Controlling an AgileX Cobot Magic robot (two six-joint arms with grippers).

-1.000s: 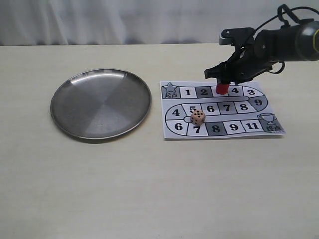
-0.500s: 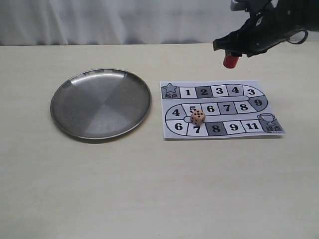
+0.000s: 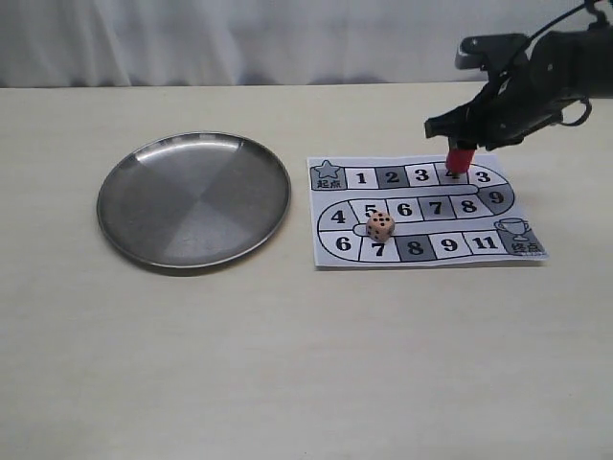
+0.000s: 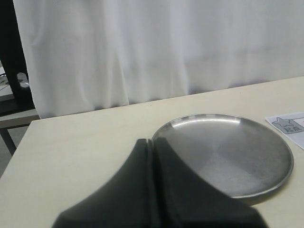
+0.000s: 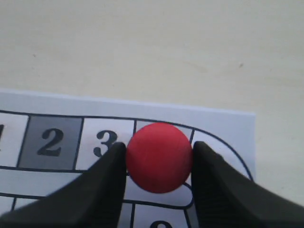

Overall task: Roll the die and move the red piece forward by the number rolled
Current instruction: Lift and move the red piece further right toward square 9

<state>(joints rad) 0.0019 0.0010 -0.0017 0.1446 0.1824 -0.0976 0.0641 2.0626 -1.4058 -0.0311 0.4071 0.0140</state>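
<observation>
The moving step is in hand: the right pincer (image 5: pixel 158 164) pinches the red piece (image 3: pixel 461 159) at square 4 of the board (image 3: pixel 330 254), the die (image 3: pixel 380 224) lies mid-board (the left pincer (image 4: pixel 151 145), pressed together, holds nothing), and next likely comes a gentle release on the counted square.

Plate (image 3: pixel 192 201) left of board (image 3: pixel 324 257); die (image 3: pixel 380 224) on board.
</observation>
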